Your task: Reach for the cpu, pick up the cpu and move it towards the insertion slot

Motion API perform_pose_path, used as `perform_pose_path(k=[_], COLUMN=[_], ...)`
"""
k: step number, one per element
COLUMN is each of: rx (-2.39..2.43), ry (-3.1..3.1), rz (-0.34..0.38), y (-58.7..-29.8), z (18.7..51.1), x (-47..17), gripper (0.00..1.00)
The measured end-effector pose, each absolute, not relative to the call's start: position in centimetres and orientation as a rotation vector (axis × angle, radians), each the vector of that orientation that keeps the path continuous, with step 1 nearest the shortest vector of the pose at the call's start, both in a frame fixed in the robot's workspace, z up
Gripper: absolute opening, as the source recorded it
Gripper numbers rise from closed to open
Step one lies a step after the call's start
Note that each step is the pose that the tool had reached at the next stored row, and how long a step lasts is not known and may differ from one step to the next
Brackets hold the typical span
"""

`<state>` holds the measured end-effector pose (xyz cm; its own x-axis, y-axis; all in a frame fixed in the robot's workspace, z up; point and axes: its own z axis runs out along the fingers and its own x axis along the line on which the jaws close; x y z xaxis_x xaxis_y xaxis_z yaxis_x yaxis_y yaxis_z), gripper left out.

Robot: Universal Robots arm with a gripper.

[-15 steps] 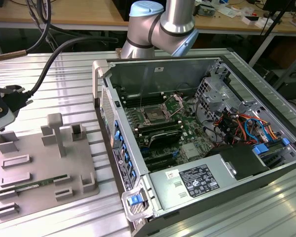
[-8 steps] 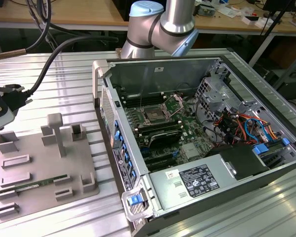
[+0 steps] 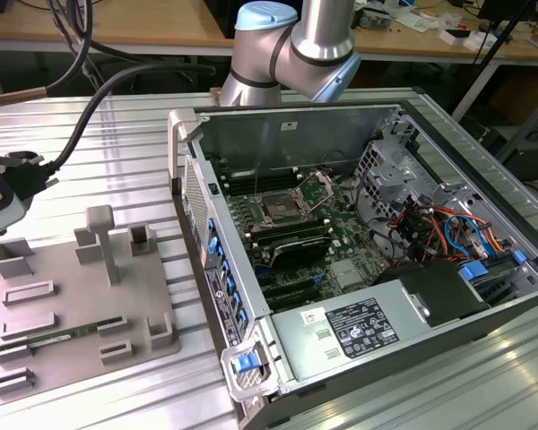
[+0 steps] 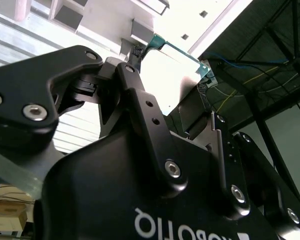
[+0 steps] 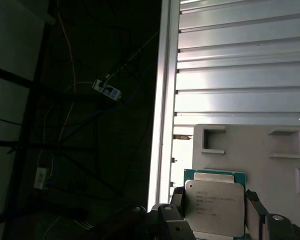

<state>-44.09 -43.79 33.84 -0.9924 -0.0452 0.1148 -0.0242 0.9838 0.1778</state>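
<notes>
First wrist view has the pincer (image 5: 216, 202) pinching the cpu (image 5: 214, 215) from two sides, with a dark finger (image 5: 178, 196) pressed to its rim on each side. The cpu's shiny silver top faces the camera, and it has a green edge around it. Just past the pincer lies a gray tray (image 5: 260, 150) with small box-shaped pockets. The cpu does not touch the tray. Farther past the pincer, the ribbed metal tabletop (image 5: 240, 65) stretches away. In the exterior view, an open computer case (image 3: 184, 134) stands on the tabletop beside the tray. The insertion slot (image 3: 278, 211) is inside that case, on the green board, far from the pincer. It is a square metal frame with a dark middle.
</notes>
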Motion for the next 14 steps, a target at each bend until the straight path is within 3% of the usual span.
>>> perform_pose_path(k=[14], rx=[0.053], ry=[-3.005], rz=[-0.276], y=[-43.79], z=[34.44], x=[-44.09], gripper=[0.55])
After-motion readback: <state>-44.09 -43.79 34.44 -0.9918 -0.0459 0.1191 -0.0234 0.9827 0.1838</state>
